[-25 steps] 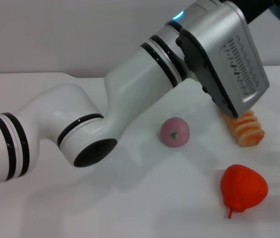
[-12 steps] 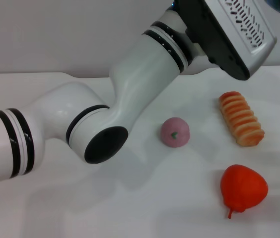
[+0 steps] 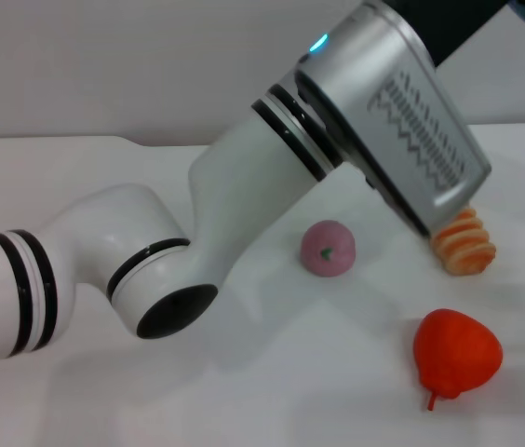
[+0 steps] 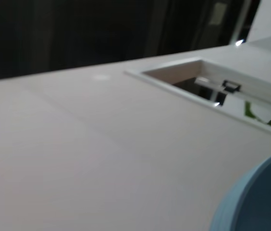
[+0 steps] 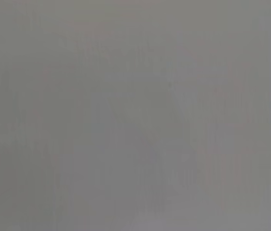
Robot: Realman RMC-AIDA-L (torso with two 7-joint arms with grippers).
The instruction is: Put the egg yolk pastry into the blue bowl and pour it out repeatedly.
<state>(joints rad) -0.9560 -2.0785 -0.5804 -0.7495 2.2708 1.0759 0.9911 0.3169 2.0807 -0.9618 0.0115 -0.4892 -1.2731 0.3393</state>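
Head view: my left arm (image 3: 244, 196) reaches across the bench (image 3: 272, 372) from the left, with its silver wrist housing (image 3: 397, 121) raised over the right half. The left gripper itself is out of frame past the top right, so I can't tell whether its fingers are spread or pressed together.

On the bench: pink bun (image 3: 328, 249) near the middle, just below the forearm. Orange ridged bread (image 3: 464, 244) to its right, its far end hidden behind the wrist housing. Red strawberry-shaped piece (image 3: 456, 352) nearest me, on the right, apart from both.

Left wrist view: bare pale bench, and a curved edge of the bowl (image 4: 258, 202) in one corner of the frame. Only the rim, the outer wall and part of the inside are visible, so I can't see all the way into it. Beyond it, a rectangular cutout (image 4: 198, 84) in the bench and a dark background.

Pastry: not visible in any view, so I can't say where it is. A bit of the bowl shows in the head view's top right corner.

Right wrist view is flat grey with nothing readable. The right arm and gripper aren't in any view.
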